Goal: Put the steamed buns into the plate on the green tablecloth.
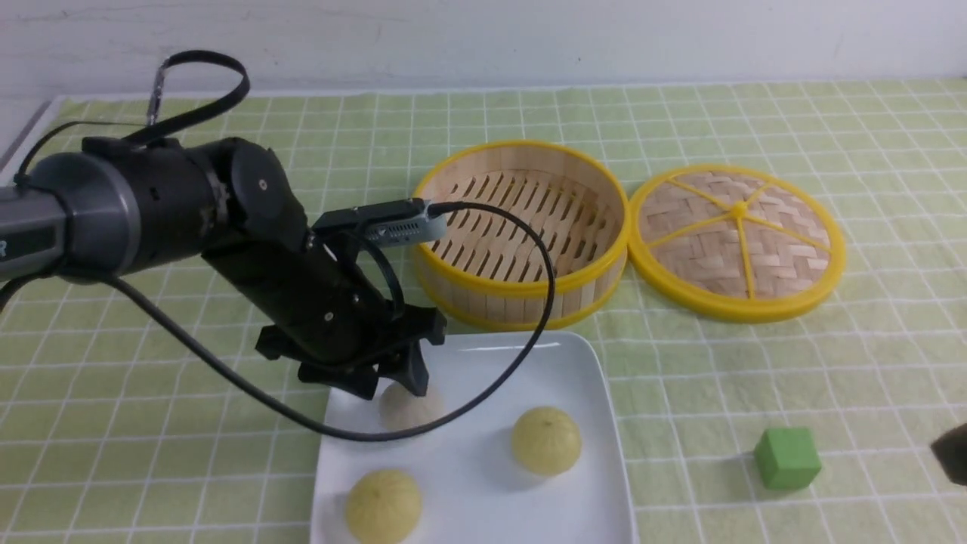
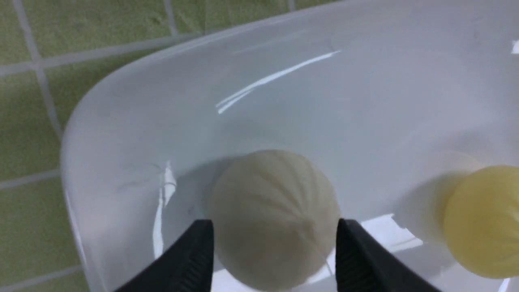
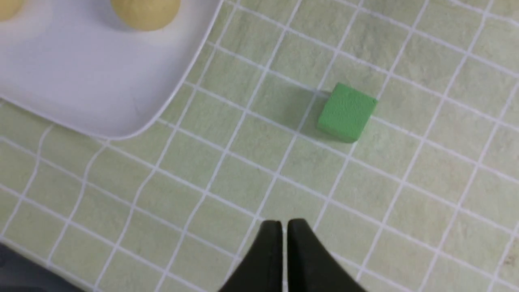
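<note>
At the left, the left fingers [image 2: 190,259] reach down into the far left corner of the plate [image 1: 582,370] and stand spread, one on each side of the white bun [image 2: 275,215]. The bun sits on the plate's floor between them. The fingers lie right at its flanks, and whether they touch it cannot be told, but they do not look to be squeezing it. This reads as the letting-go at the end of a placement. The next move would call for the left arm to lift straight up, so that neither finger drags or rolls the bun toward the rim, and then to draw back off the plate. The white bun is a pale, greyish dome with faint pleats running to its crown, matt against the glossy white plate. Two yellow buns [image 1: 383,505] [image 1: 546,440] rest nearer the robot, apart from each other and from the white one. With all three on the plate, which lies on the cloth [image 1: 151,453], the task looks all but done. Behind the plate the basket [image 1: 521,227] shows no bun inside, with its lid [image 1: 736,242] lying just beside it. Further right a green cube [image 1: 787,457] sits alone, and above the cloth near it the right fingers [image 3: 300,251] are pressed together, holding nothing.
</note>
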